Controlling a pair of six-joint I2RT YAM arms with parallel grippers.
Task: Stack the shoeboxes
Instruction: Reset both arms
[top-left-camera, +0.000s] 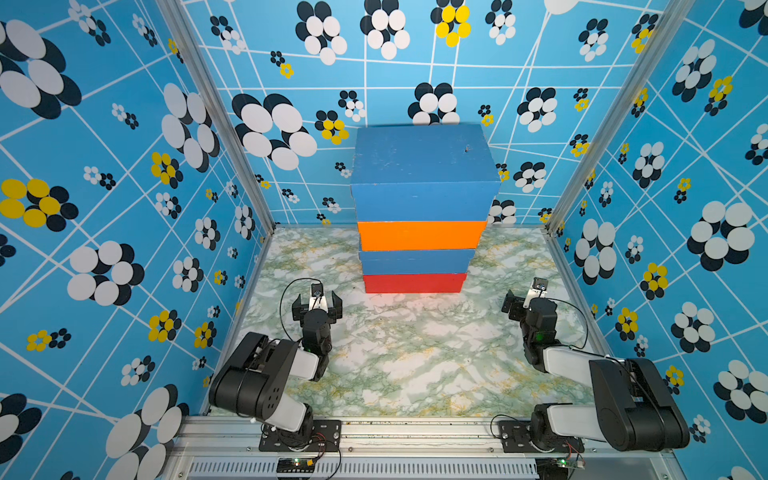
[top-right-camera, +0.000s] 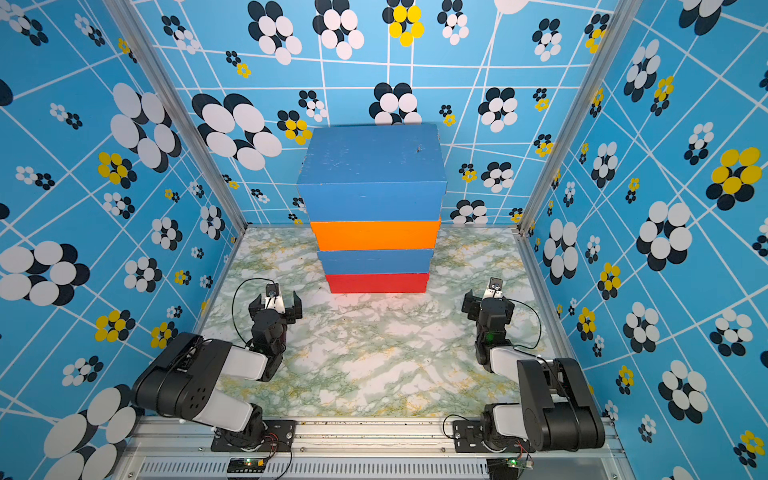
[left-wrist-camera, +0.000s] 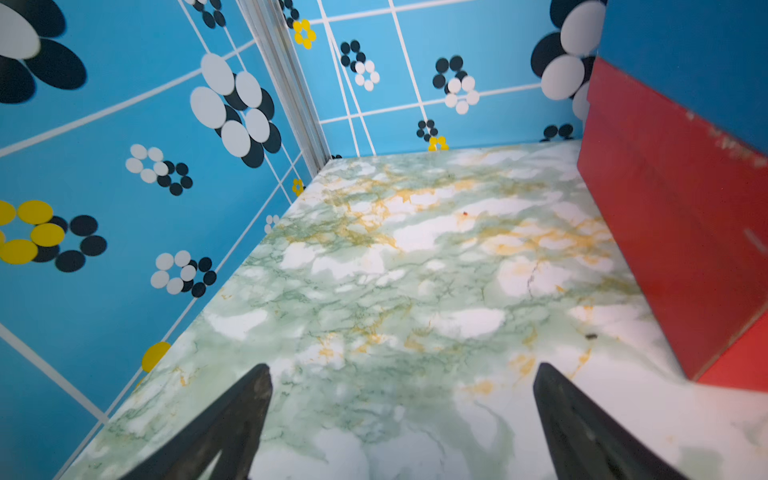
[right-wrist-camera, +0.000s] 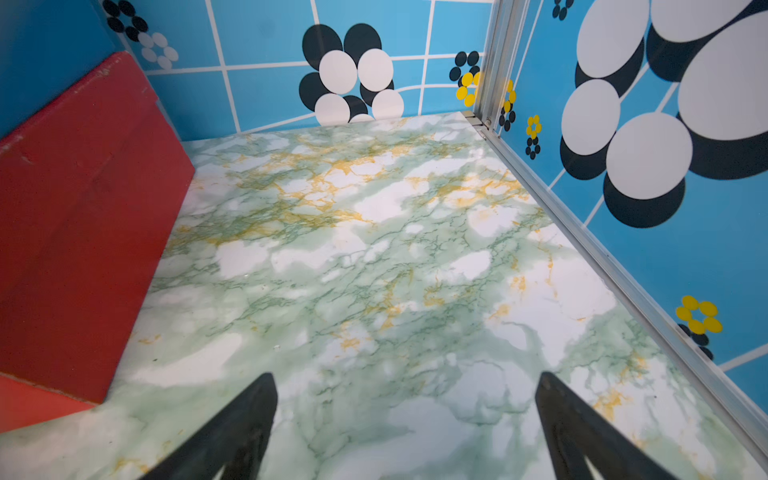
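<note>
- Four shoeboxes (top-left-camera: 419, 235) sit stacked by the worktop's (top-left-camera: 415, 353) back edge.
- Left end effector (top-left-camera: 316, 308) and right end effector (right-wrist-camera: 405, 378): spread wide, empty.
- Hold both well away from it.

From above, the red box (top-left-camera: 413, 283), lower blue box (top-left-camera: 415, 262) and orange box (top-left-camera: 419, 236) show only front faces, their lids hidden under the box above. The wrist views cut off the red box and the fingers of the left gripper (left-wrist-camera: 401, 368) and right gripper (right-wrist-camera: 405, 376) at the edge. A dark speck (top-left-camera: 467, 148) on the top blue box (top-left-camera: 419, 166) is too small to tell.
</note>
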